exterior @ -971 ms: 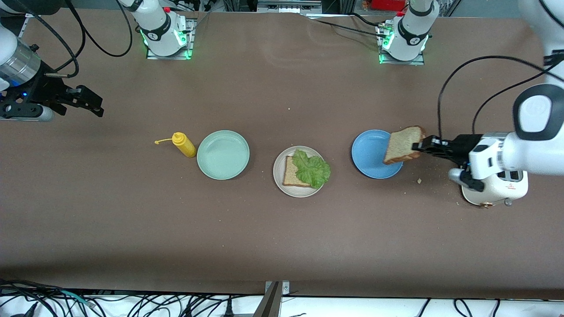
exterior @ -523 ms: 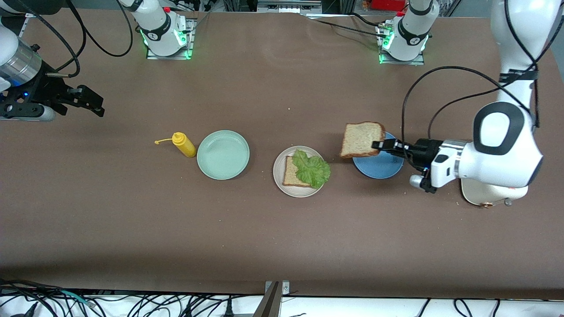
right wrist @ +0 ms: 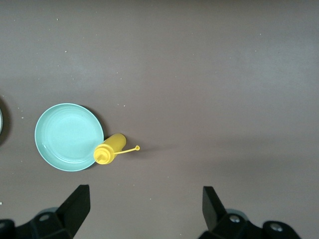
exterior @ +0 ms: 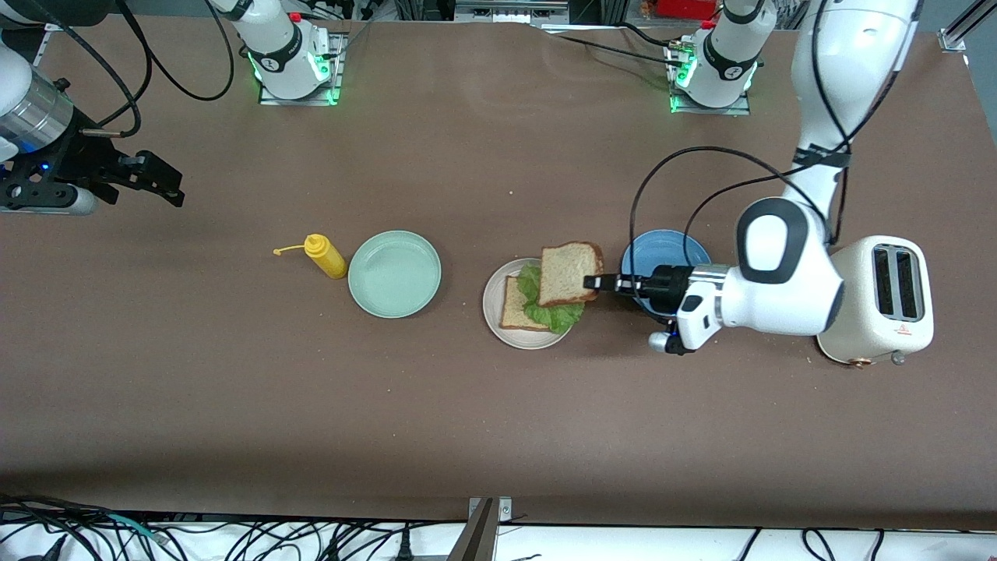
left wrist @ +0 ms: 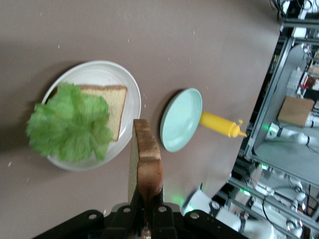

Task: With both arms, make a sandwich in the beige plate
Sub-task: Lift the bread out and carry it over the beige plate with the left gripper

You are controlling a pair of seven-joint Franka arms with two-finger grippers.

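The beige plate (exterior: 494, 321) lay nearest the front camera among the dishes, at mid-table, carrying a lower bread slice (exterior: 515, 305) with a ruffled lettuce leaf (exterior: 554, 313) spread on it. The front view showed the upper bread slice (exterior: 570, 273) from above, hanging over the lettuce and over the plate's rim toward the left arm's end. The left wrist view gave what that view could not: this slice (left wrist: 145, 164) seen edge-on, its crust clamped between the dark fingers, with the plate (left wrist: 130, 102) and the lettuce (left wrist: 70, 124) underneath and clear air between slice and leaf.

The left gripper (exterior: 598, 282) was pinched tight on the slice's edge. Its arm came down from its base, bent at the elbow beside the white toaster (exterior: 880, 308), and lay level over the blue plate (exterior: 662, 248).

A broad strip of bare brown table (exterior: 498, 436) ran from the plates to the camera's edge. The mint-green plate (exterior: 394, 273) sat toward the right arm's end, well apart from the beige one, with a yellow squeeze bottle (exterior: 325, 255) just beside it; the right wrist view showed the bottle (right wrist: 109, 149) touching or overlapping that plate's rim (right wrist: 69, 137).

The right gripper (exterior: 160, 185) waited over bare table at its own end, fingers (right wrist: 75, 206) spread wide and holding nothing.
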